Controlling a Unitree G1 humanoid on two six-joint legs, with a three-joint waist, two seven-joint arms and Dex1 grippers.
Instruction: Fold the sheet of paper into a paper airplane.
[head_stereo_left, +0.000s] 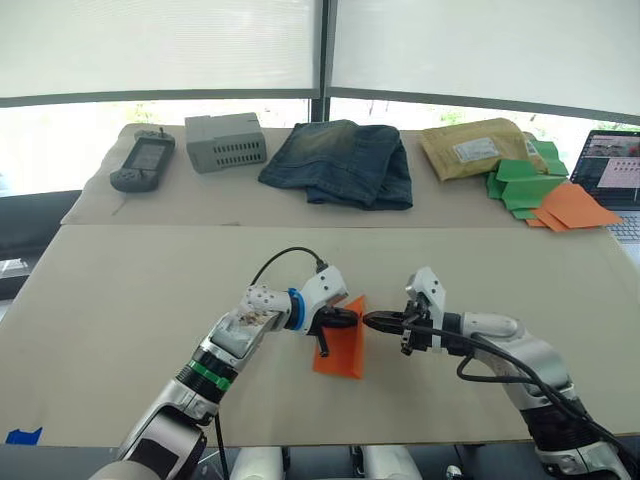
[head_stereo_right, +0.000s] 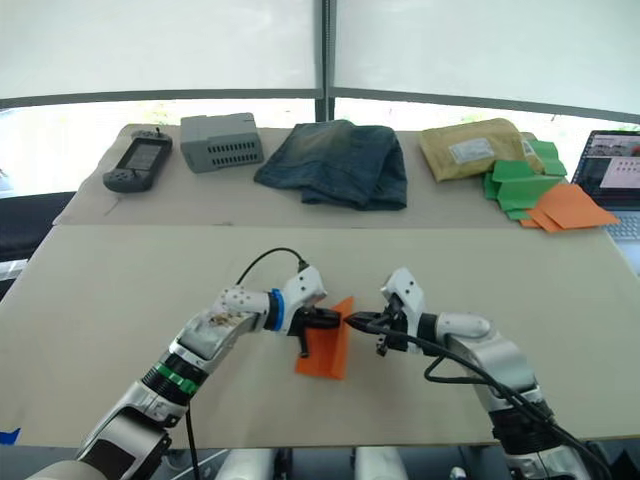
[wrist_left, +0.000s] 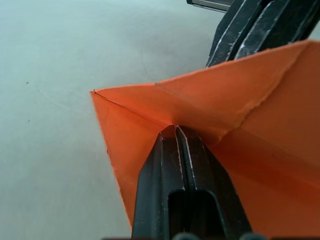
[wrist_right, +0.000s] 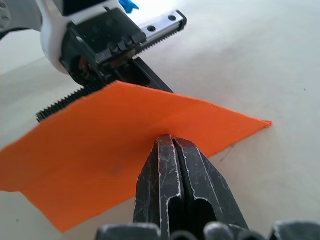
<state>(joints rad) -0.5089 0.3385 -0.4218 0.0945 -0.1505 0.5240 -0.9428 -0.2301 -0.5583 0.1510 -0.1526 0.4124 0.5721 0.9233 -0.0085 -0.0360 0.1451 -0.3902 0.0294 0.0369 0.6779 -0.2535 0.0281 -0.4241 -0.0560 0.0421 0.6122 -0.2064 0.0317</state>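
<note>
both claws, left claw (head_stereo_left: 345, 319) and right claw (head_stereo_left: 372, 320), press against sheet of paper (head_stereo_left: 340, 345); jeans (head_stereo_left: 341, 162), green folded papers (head_stereo_left: 524, 183) probably far behind.

Left hand (head_stereo_left: 347, 319), right hand (head_stereo_left: 372, 320) pressing against orange sheet of paper (head_stereo_left: 341, 349) (creased), beige table (head_stereo_left: 150, 300)

Both arms reach forward over the table and meet near its middle, forearms angled inward. The left hand (head_stereo_left: 345, 319), on a white wrist with a blue ring, points toward three o'clock, its two black fingers pressed together on the thin bright orange sheet of paper (head_stereo_left: 343, 345). The right hand (head_stereo_left: 372, 320) points toward nine o'clock, fingers likewise pressed together against the sheet's raised flap.
</note>
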